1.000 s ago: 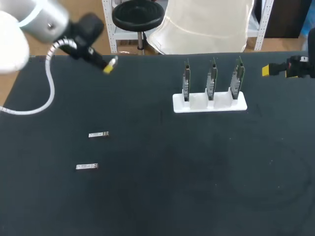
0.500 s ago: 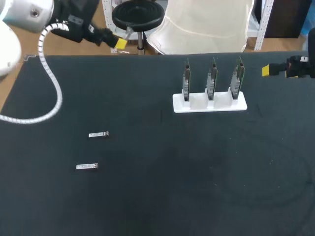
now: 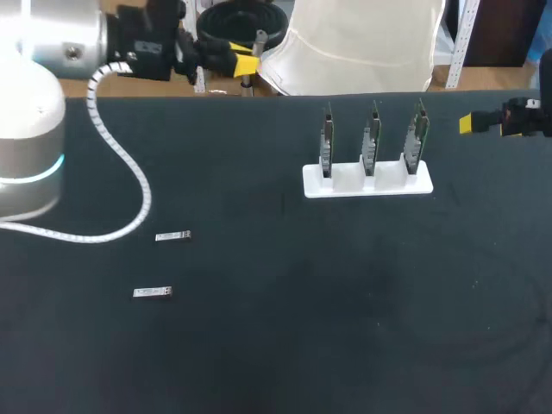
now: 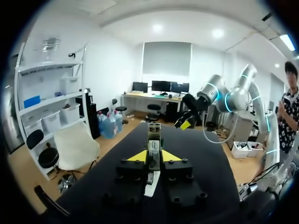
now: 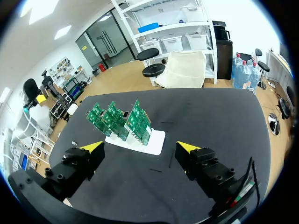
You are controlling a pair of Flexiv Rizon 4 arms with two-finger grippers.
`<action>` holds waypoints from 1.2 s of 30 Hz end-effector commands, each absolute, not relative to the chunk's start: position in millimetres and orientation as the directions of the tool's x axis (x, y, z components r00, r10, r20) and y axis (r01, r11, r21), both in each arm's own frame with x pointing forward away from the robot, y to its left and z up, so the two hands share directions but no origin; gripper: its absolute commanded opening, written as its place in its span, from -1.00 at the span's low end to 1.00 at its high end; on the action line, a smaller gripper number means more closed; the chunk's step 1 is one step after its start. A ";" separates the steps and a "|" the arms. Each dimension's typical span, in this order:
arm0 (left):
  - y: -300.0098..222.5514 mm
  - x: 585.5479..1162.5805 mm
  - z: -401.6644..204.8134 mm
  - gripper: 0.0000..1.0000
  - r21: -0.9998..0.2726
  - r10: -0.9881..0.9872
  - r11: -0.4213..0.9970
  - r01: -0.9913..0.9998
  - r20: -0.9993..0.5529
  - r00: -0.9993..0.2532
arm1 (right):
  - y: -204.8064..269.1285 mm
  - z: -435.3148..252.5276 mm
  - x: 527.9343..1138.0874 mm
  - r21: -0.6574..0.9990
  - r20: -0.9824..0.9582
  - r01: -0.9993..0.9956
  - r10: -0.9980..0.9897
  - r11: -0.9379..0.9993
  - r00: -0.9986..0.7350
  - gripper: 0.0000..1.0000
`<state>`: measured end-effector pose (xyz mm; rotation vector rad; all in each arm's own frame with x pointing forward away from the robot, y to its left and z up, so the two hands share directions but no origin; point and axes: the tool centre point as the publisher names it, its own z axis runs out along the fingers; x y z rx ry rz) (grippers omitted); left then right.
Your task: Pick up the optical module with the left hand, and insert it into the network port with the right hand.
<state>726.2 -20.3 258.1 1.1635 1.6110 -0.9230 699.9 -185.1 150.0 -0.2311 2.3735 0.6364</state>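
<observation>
Optical module nearest the robot (image 3: 153, 292), a small silvery bar, is lying flat on the near left part of the black table (image 3: 276, 354). A second optical module (image 3: 172, 235) is lying just beyond it, the two apart and roughly parallel. Farther out, right of the middle, a white stand (image 3: 345, 184) is holding three green circuit boards (image 3: 371, 142) upright in a row; the network port on them is too small to make out. Toward the far right edge the right gripper (image 5: 141, 147) is hanging with its fingers spread wide and nothing between them. Toward the far left edge the left gripper (image 3: 246, 62) is raised and is clamping a third optical module (image 4: 154, 140) between its yellow fingertips, with part of the casing sticking out ahead of them. This piece is looking light and rigid, with a smooth metal shell that is likely to slip or twist under a loose pinch. The right gripper is therefore probably needing to take it by the two long flat sides, near the rear, leaving the plug end free for the port. That connector end is likely delicate, calling for a straight, gentle push.
</observation>
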 end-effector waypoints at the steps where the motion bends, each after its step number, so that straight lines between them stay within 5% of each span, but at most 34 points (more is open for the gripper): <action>1: -38.5 735.9 252.2 -1.00 -0.048 0.114 0.246 0.968 -0.990 -0.078 | -185.1 150.0 700.0 0.383 -0.643 -0.321 0.000 0.866 -0.766 1.00; 36: -125.6 755.6 215.8 -1.00 -0.126 0.159 0.144 0.981 -0.976 -0.148 | -185.1 150.0 700.0 0.383 -0.643 -0.321 0.000 0.866 -0.766 1.00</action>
